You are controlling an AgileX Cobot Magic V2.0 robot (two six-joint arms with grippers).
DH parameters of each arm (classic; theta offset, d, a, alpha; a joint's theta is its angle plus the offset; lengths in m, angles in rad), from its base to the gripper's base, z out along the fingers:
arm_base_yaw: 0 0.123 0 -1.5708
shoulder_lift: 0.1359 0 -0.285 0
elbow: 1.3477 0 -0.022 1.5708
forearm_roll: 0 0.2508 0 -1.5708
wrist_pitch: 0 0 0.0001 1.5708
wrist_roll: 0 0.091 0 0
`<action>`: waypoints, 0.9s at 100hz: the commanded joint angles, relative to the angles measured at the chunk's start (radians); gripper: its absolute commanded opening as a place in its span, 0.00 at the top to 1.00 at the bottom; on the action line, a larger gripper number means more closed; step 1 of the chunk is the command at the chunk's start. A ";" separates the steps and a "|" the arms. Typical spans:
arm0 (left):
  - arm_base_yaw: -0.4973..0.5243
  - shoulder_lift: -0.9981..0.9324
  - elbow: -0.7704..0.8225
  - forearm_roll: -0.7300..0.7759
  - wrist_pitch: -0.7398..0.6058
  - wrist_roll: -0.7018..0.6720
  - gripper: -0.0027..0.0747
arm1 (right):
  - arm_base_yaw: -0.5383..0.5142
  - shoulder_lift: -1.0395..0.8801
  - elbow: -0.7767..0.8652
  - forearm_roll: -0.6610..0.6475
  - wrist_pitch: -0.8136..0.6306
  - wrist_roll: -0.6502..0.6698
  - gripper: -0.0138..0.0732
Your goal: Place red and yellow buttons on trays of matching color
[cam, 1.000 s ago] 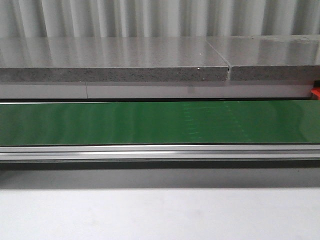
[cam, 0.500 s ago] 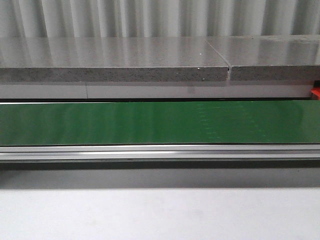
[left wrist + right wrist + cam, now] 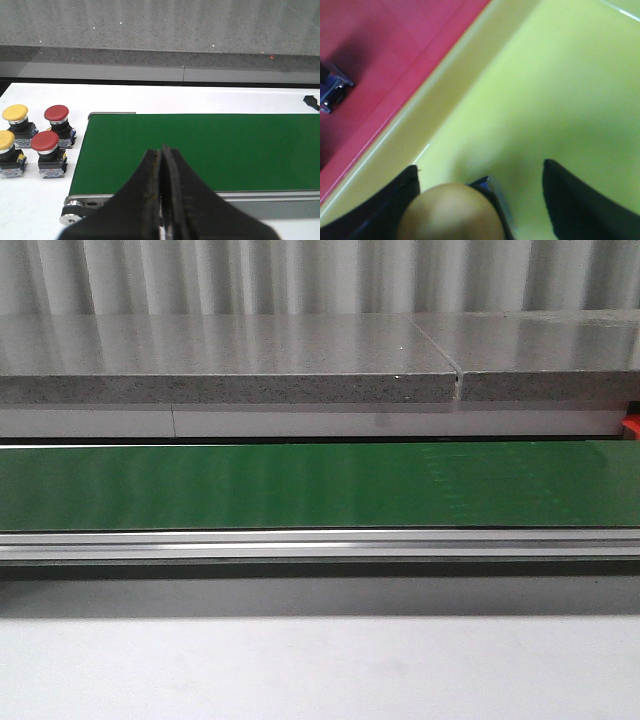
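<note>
Here our right gripper (image 3: 480, 200) stands wide over the yellow tray (image 3: 560, 90), the yellow button (image 3: 450, 212) at its nine o'clock finger; lifting carelessly could topple it. Our left gripper (image 3: 162, 200) is pinched empty.

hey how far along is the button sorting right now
Done: part of a button base already lies in the red tray. In hand: a yellow-capped button sits in the yellow tray between the open right gripper fingers. Left: two red and two yellow buttons wait beside the green belt; the left gripper is shut, empty.
</note>
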 commanded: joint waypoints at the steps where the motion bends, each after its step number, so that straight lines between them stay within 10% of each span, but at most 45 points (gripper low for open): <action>1: -0.008 0.007 -0.029 -0.011 -0.073 -0.001 0.99 | -0.008 -0.042 -0.019 -0.002 -0.040 0.000 0.10; 57: -0.008 0.007 -0.029 -0.011 -0.073 -0.001 0.99 | 0.004 -0.196 -0.153 0.104 0.150 0.001 0.09; 90: -0.008 0.007 -0.029 -0.011 -0.073 -0.001 0.99 | 0.206 -0.333 -0.167 0.102 0.166 -0.048 0.09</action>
